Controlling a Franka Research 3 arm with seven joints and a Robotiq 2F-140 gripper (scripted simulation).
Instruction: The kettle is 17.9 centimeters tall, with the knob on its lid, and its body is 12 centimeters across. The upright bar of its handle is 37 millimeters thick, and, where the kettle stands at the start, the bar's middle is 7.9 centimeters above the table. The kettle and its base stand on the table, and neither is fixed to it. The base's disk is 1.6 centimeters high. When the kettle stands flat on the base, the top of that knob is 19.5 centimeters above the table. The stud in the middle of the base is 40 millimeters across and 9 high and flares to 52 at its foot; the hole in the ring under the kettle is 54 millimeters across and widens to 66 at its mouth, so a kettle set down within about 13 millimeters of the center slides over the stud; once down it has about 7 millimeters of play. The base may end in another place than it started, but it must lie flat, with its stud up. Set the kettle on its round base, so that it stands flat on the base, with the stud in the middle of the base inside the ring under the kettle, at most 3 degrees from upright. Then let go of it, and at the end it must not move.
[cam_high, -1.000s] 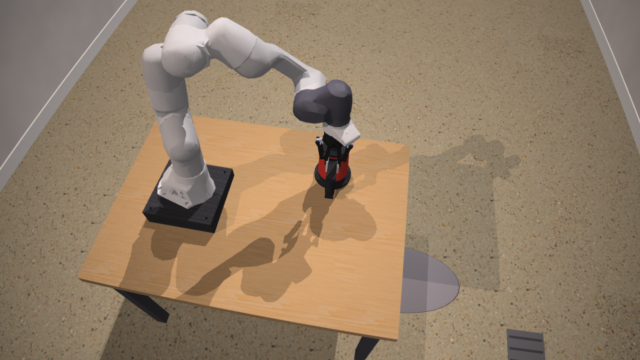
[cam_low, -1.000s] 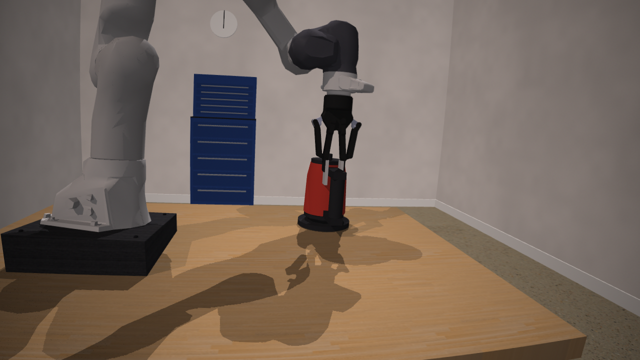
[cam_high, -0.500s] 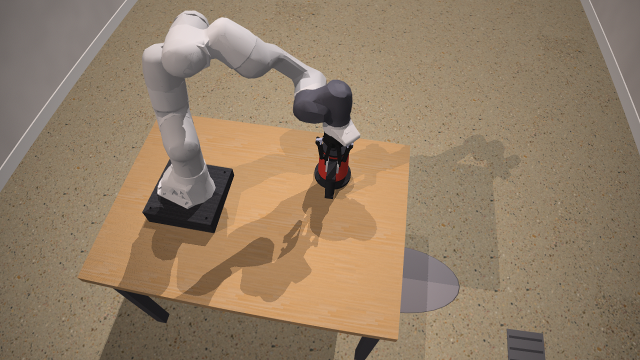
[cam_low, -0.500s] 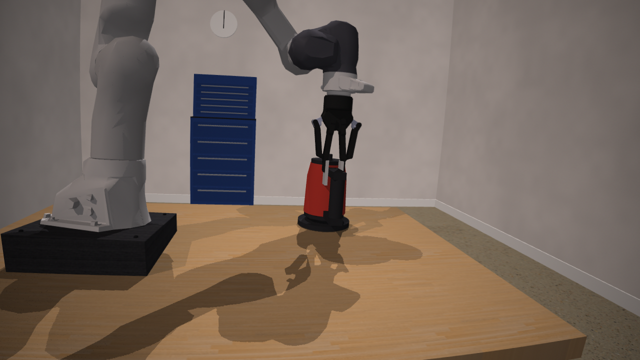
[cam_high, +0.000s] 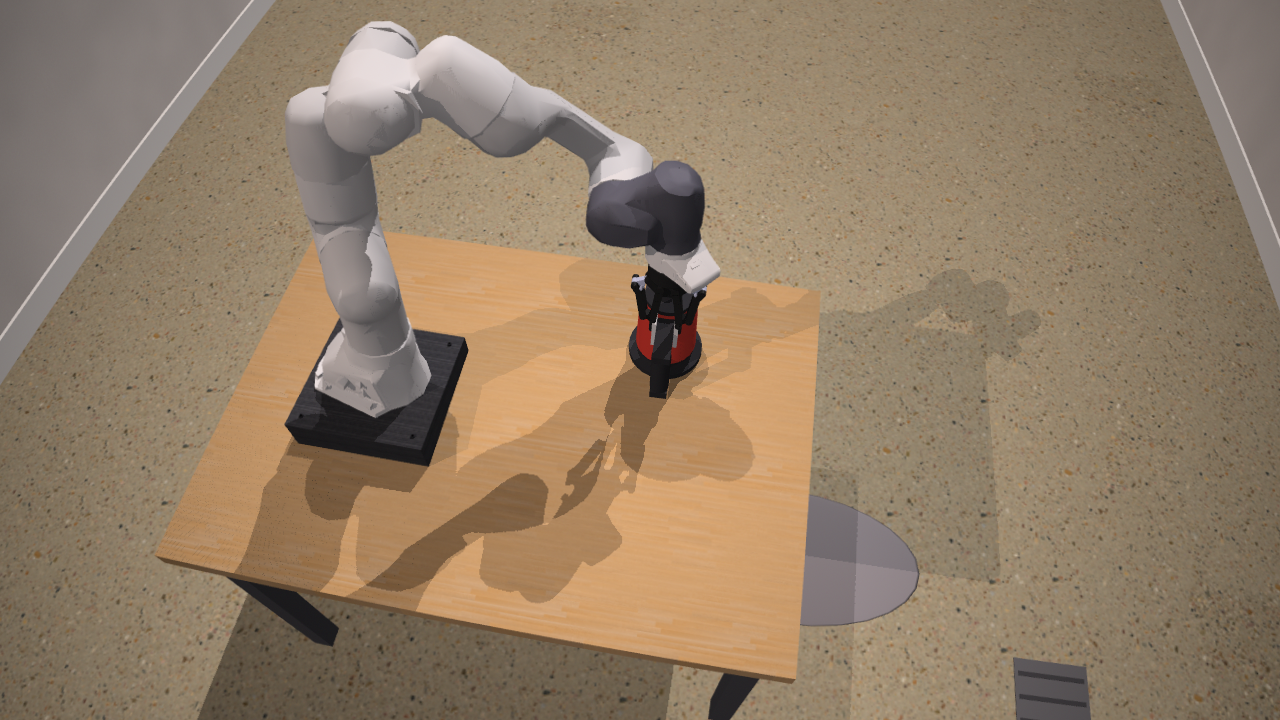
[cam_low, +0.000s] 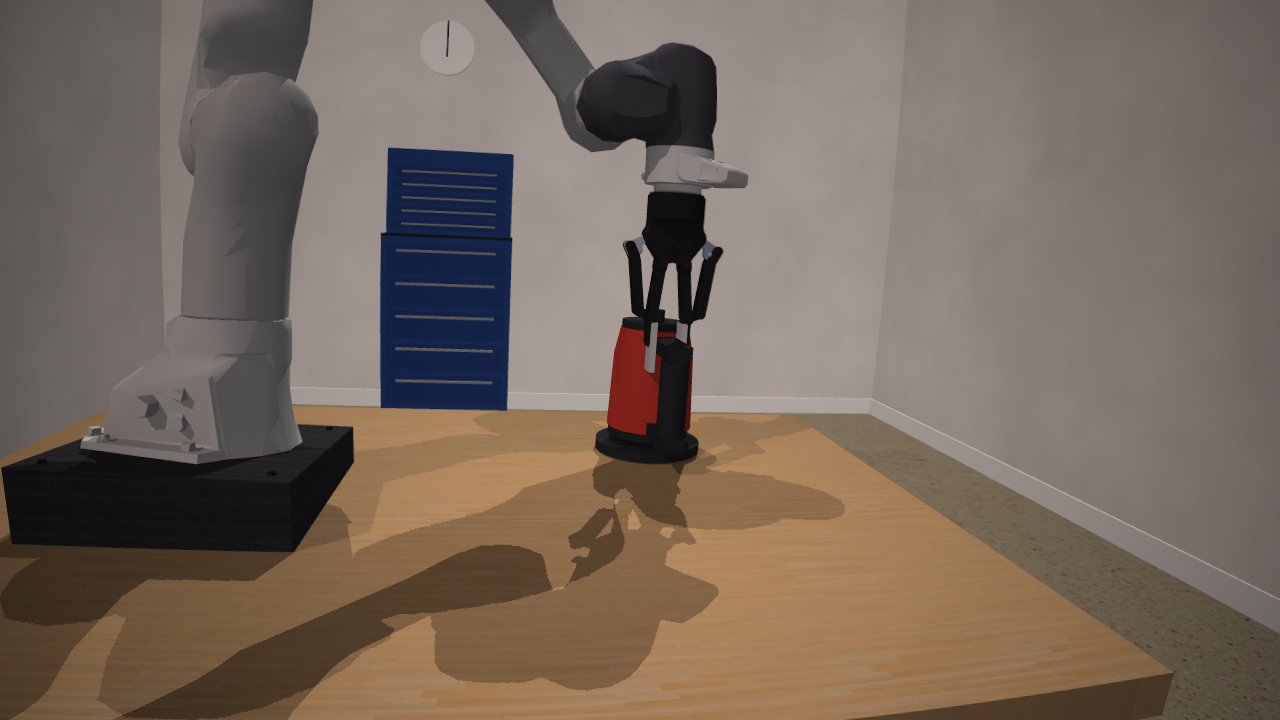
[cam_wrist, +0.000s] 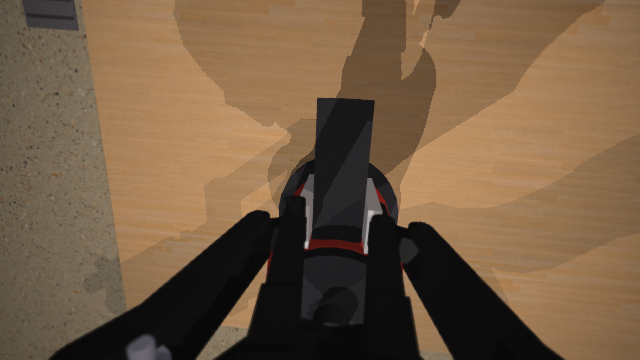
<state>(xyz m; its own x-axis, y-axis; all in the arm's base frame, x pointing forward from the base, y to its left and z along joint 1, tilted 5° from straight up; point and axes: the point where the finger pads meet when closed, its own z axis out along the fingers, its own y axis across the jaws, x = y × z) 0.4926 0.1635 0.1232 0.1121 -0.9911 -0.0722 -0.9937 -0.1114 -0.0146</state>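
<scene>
From above, the arm reaches over the far right part of the table (cam_high: 501, 537), its gripper (cam_high: 665, 326) pointing straight down onto the red kettle (cam_high: 684, 344), which sits on its round base (cam_high: 646, 362). From the side, the kettle stands upright on the base, fingers (cam_low: 649, 344) clamped on the handle (cam_low: 673, 385), probably to keep it level until release. At the wrist, the handle hides the stud, so seating cannot be confirmed.
</scene>
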